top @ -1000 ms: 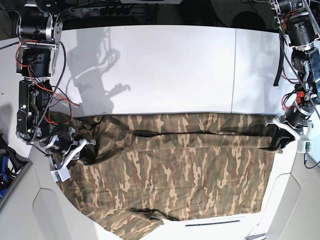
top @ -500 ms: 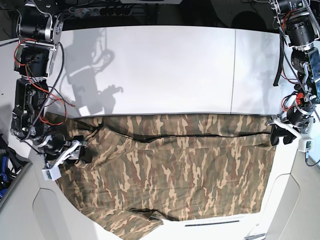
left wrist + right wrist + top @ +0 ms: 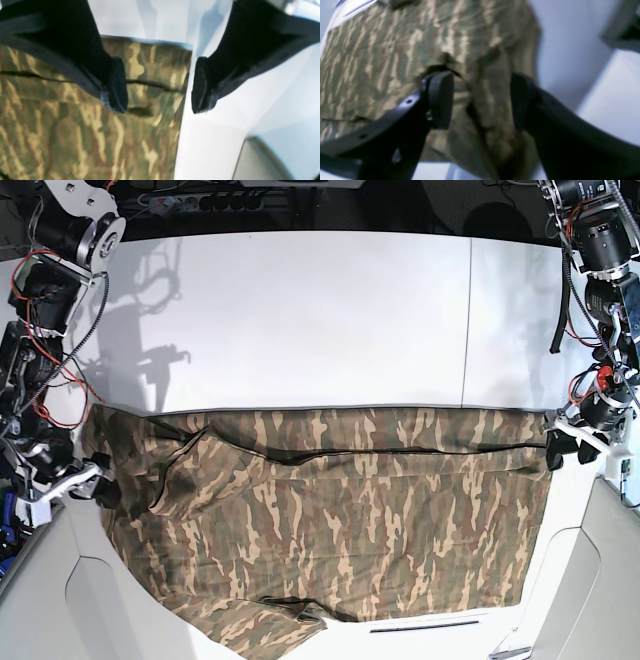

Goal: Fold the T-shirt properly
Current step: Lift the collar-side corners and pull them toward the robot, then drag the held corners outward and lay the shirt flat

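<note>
Since both grippers stand open and hold nothing, the shirt (image 3: pixel 340 520) lies free on the table (image 3: pixel 320 320), spread wide across its near half with the lower edge draped over the front lip. The left gripper (image 3: pixel 160 85) has its jaws spread wide, one pad over the cloth's corner and the other over bare table, neither pinching anything. The right gripper (image 3: pixel 482 100) is also parted, straddling a rumpled ridge of fabric without closing on it. The likely trouble is a crooked fold: the folded band along the far edge looks even toward the left arm's side but bunches and creases near the right arm, so a next grasp there could catch only one layer or drag the wrinkle into the fold. The overhanging hem could also slide off if pulled unevenly. The base view shows the whole layout and that uneven bunching, yet leaves the jaw gaps too small to judge. The wrist views show those gaps plainly, and the left one shows the band's layered edge near the corner, though both are blurred and see little of the shirt.
</note>
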